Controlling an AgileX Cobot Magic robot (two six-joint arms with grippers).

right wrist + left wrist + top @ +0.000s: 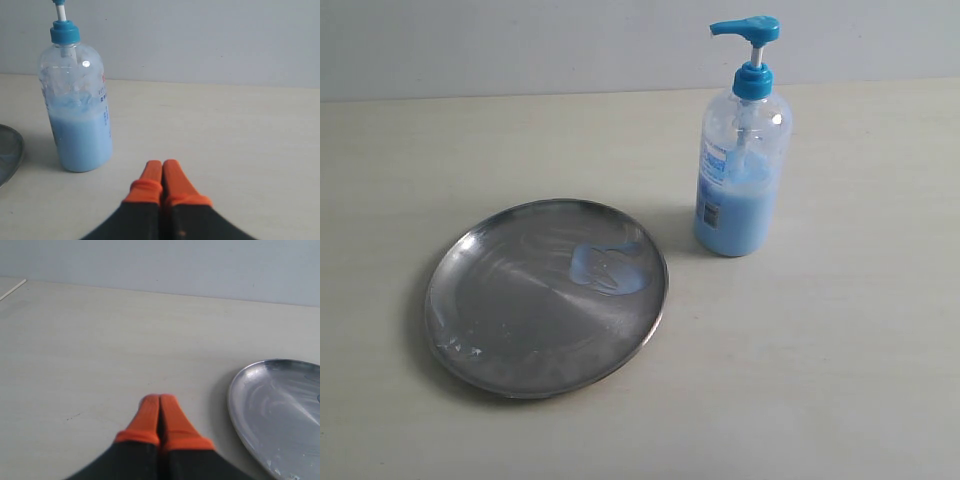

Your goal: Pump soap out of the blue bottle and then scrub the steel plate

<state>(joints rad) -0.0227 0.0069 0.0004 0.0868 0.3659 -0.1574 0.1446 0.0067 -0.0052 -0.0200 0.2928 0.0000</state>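
Observation:
The steel plate [547, 296] lies flat on the table at centre-left, with a pale blue smear of soap [608, 268] on its right part. The blue bottle [742, 170] stands upright behind and to the right of it, about half full of light-blue liquid, pump head [748, 28] raised. Neither gripper shows in the exterior view. My left gripper [159, 399] is shut with nothing held, over bare table beside the plate's rim [235, 405]. My right gripper [162, 164] is shut and empty too, short of the bottle [77, 105].
The pale table [820, 380] ends at a grey wall [520, 45] behind. A few small white specks sit on the plate's near-left rim [455, 347]. A sliver of the plate's rim [10, 152] shows beside the bottle in the right wrist view.

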